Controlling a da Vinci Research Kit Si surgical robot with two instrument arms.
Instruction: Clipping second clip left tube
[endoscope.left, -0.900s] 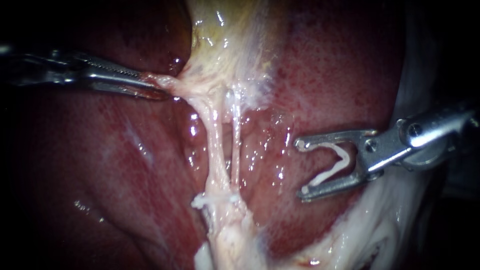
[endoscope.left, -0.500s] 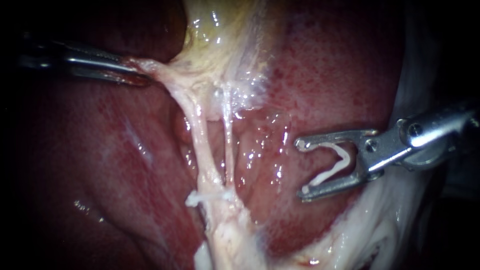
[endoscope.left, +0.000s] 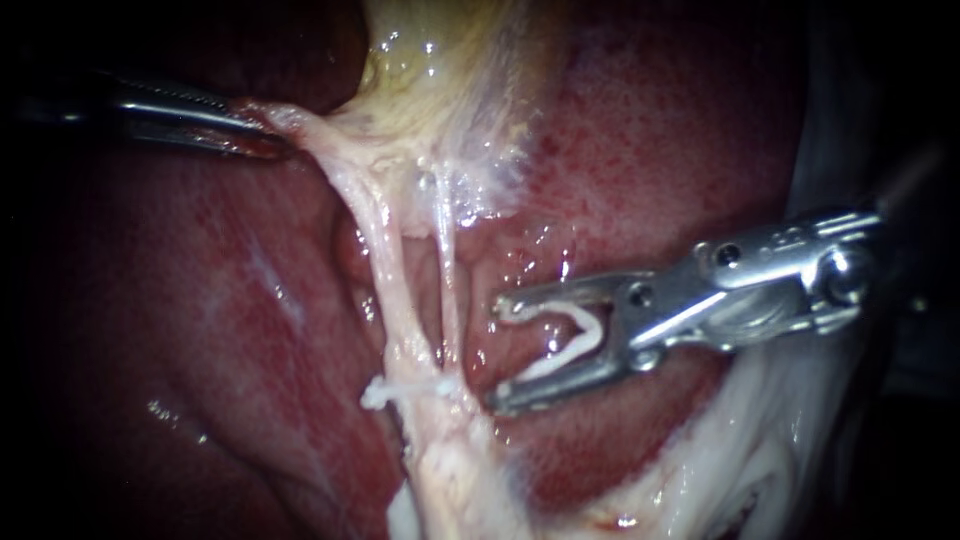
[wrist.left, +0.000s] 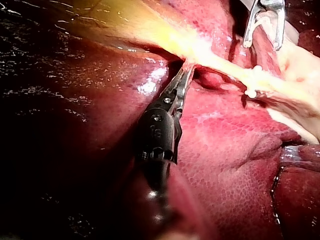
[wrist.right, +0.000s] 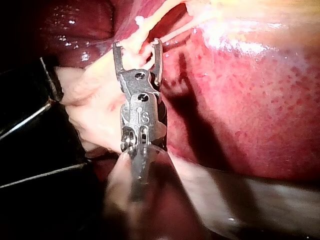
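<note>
Two pale tubes run from the yellowish gallbladder (endoscope.left: 450, 70) down over the liver (endoscope.left: 650, 150): the left tube (endoscope.left: 393, 290) and the thinner right tube (endoscope.left: 448, 290). A white clip (endoscope.left: 400, 386) sits across the left tube low down. My left instrument (endoscope.left: 255, 135) is shut on tissue at the gallbladder's neck, stretching it leftward; it also shows in the left wrist view (wrist.left: 183, 77). My right instrument (endoscope.left: 497, 352) holds an open white clip (endoscope.left: 570, 335) between wide-apart jaws. Its tips lie just right of the right tube, apart from both tubes. In the right wrist view, my right instrument (wrist.right: 136, 50) points at the tubes.
Red liver surface (endoscope.left: 220, 330) surrounds the tubes on both sides. Whitish fatty tissue (endoscope.left: 740, 450) lies under my right instrument's shaft, and a pale stalk (endoscope.left: 460, 480) continues below the placed clip.
My right instrument has moved left with its clip, from well clear of the tubes to just beside the right tube. My left instrument has drawn the neck tissue further up and left.
</note>
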